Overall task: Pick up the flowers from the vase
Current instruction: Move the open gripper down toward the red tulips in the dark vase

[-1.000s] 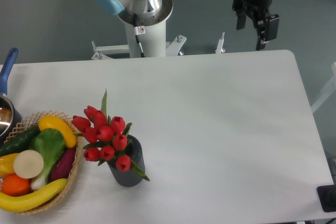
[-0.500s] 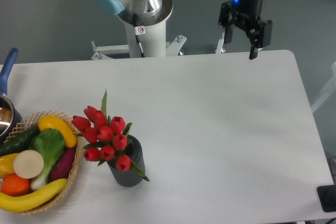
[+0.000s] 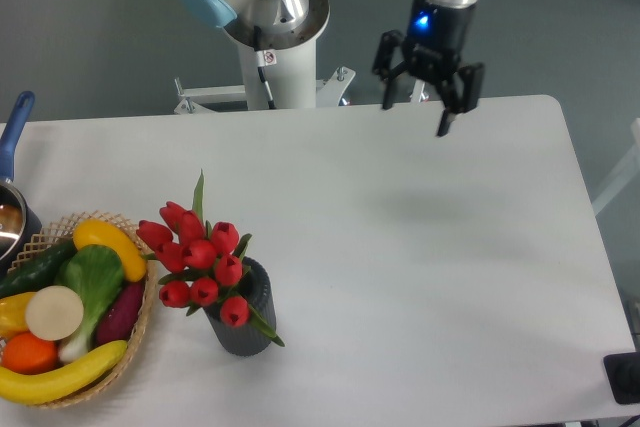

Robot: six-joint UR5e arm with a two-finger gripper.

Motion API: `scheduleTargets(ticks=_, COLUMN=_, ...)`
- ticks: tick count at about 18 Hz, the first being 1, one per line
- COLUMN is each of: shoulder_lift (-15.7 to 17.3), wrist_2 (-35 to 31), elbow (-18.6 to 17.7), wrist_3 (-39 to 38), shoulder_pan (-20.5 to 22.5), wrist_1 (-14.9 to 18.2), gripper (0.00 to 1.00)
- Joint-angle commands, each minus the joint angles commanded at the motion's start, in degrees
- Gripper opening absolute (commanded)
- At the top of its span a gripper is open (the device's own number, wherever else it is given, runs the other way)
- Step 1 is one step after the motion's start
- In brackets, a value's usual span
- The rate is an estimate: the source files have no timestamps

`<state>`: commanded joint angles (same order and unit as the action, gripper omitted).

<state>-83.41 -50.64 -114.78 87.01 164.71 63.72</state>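
Item 1, my fingers point(image 3: 416, 115): two dark prongs spread wide apart, nothing between them, pointing down. They hang over the far edge of the worktop point(image 3: 420, 247), well apart from the vase and up and to its right in the camera view. A blue light shows on the wrist above them.

Item 2, the vase point(image 3: 243, 315): dark grey, ribbed, cylindrical, upright on the worktop near its front edge. This is my landmark for all else.

Item 3, the flowers point(image 3: 200, 257): red tulip buds with green leaves, stems down in the vase mouth, heads leaning out over its left rim. One leaf stands straight up above the buds; another trails off the vase's right side.

Item 4, wicker basket point(image 3: 138, 342): just beside the vase on its left, apart from it. Contents: a banana, thicker yellow vegetables, a cucumber, a green leafy vegetable, an orange fruit, a purple vegetable, a pale round slice.

Item 5, pot with blue handle point(image 3: 16, 132): far left of the vase, beyond the basket, cut by the frame edge.
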Motion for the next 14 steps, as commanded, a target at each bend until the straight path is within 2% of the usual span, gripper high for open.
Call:
scheduleTargets(ticks=3, shoulder_lift=-0.79, wrist_2=7.81, elbow=-3.07, wrist_3=0.35, shoulder_pan=-0.18, wrist_1=-0.7, gripper=1.0)
scheduleTargets(ticks=5, shoulder_lift=-1.84, wrist_2=15.11, elbow=-5.36, wrist_3=0.61, shoulder_pan=-0.26, wrist_1=-3.15, gripper=1.0)
scheduleTargets(ticks=8, shoulder_lift=-3.51, wrist_2=18.11, elbow=-5.81, wrist_3=0.44, shoulder_pan=-2.8, wrist_1=-4.57, gripper=1.0)
scheduleTargets(ticks=11, shoulder_lift=-5.88, wrist_2=24.08, elbow=-5.72, wrist_3=0.35, shoulder_pan=-4.57, wrist_1=-5.53, gripper=1.0)
scheduleTargets(ticks=14, shoulder_lift=-7.12, wrist_2=25.24, elbow=-5.72, wrist_3=0.35, shoulder_pan=-6.5, wrist_1=-7.11, gripper=1.0)
